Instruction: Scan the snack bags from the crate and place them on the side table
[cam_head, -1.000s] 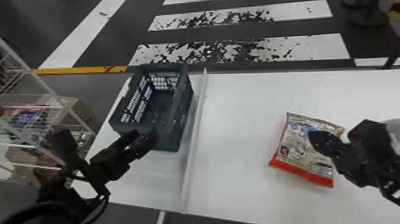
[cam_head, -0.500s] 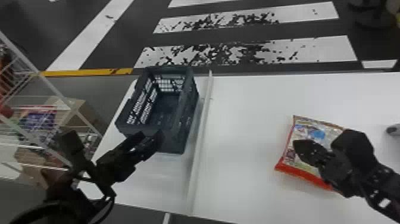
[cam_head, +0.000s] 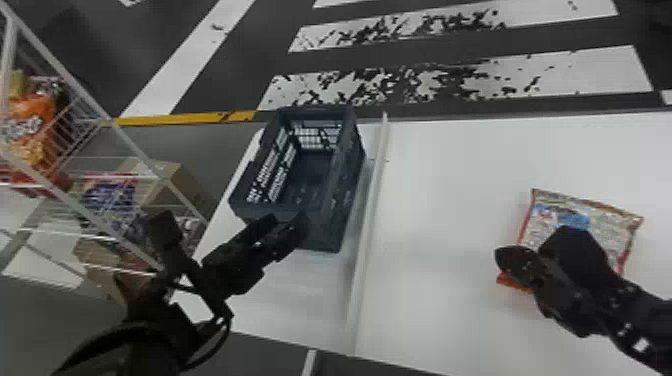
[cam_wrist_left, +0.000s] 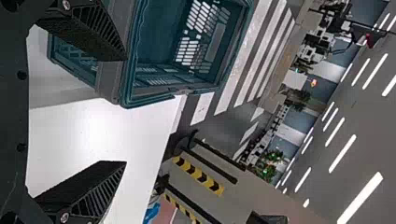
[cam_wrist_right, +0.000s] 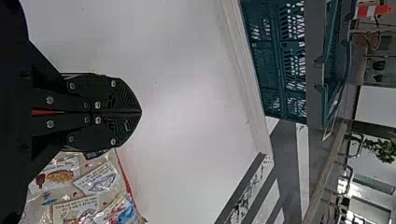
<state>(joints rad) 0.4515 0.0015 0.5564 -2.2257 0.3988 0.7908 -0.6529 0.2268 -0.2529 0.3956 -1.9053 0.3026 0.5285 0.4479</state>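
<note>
1. One snack bag (cam_head: 617, 225), crinkly glossy film w/ red edging, roughly rect., lies flat on the smooth white counter (cam_head: 440, 175), R of 1 straight raised strip (cam_head: 367, 215).
2. L of strip stands 1 dk. teal crate (cam_head: 347, 195), boxy, open-topped, walls cut w/ slots.
3. R claw (cam_head: 504, 254), blk., 2 ribbed fingers clenched tip to tip, hangs nr. bag, partly hiding it in head view.
4. L claw (cam_head: 291, 223), blk., 2 ribbed fingers parted, hangs nr. crate.
5. Far L: 1 white wire rack (cam_head: 130, 142) w/ 1 orange pkg. (cam_head: 32, 135); other goods too blurred to count.
</note>
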